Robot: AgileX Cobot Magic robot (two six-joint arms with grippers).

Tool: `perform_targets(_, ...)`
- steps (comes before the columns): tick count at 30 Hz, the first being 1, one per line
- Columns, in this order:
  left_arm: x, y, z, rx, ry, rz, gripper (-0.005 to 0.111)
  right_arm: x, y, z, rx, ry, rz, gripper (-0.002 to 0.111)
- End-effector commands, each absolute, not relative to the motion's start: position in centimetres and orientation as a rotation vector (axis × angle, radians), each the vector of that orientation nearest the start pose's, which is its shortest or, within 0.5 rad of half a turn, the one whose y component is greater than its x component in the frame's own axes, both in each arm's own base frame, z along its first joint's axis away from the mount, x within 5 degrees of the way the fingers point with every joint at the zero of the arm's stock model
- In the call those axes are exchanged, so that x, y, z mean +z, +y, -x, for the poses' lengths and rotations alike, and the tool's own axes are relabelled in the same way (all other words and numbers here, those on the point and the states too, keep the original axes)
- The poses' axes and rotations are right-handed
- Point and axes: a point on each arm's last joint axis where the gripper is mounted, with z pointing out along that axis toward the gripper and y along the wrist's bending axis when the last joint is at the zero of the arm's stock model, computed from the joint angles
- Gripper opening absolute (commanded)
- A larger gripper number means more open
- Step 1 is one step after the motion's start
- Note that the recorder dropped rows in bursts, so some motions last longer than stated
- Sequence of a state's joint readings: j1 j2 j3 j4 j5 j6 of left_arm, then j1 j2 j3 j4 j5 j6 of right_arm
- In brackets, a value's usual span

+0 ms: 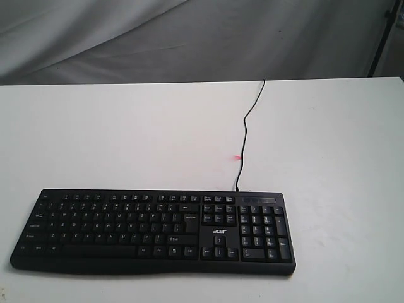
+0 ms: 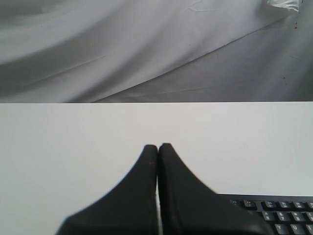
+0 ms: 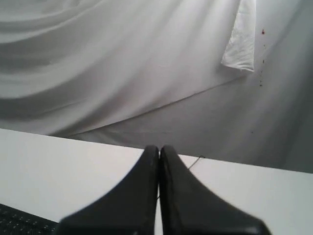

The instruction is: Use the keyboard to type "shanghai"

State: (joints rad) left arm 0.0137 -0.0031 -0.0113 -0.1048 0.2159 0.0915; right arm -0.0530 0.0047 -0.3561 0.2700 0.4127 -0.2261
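Note:
The black keyboard (image 1: 154,230) with white legends and an "acer" logo lies flat near the front edge of the white table (image 1: 126,139). No arm shows in the exterior view. In the left wrist view, my left gripper (image 2: 158,146) is shut with nothing between its black fingers, and a corner of the keyboard (image 2: 279,213) shows beside it. In the right wrist view, my right gripper (image 3: 159,148) is also shut and empty, with a strip of the keyboard (image 3: 22,220) at the frame's edge.
A thin black cable (image 1: 246,136) runs from the keyboard's back edge across the table to its far edge. A red light spot (image 1: 238,157) sits on the cable. Grey draped cloth (image 1: 189,38) hangs behind the table.

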Motion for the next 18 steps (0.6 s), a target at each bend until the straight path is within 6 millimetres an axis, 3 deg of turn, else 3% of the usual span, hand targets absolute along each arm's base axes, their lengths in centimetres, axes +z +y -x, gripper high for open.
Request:
perform_targets(1, 19.8, -0.2, -5.5, -0.024, 1.685, 0.004, 0.001, 28.8, 0.3, -2.7, 0.04, 1.56, -0.063, 0.0)
perform_targets(11, 19.8, -0.2, -5.5, -0.024, 1.685, 0.004, 0.001, 28.4, -0.2, -3.0, -0.04, 1.538, -0.051, 0.0)
perform_targets(18, 19.8, -0.2, -5.5, -0.024, 1.685, 0.004, 0.001, 23.2, -0.3, -5.1, -0.037, 1.541, -0.056, 0.0)
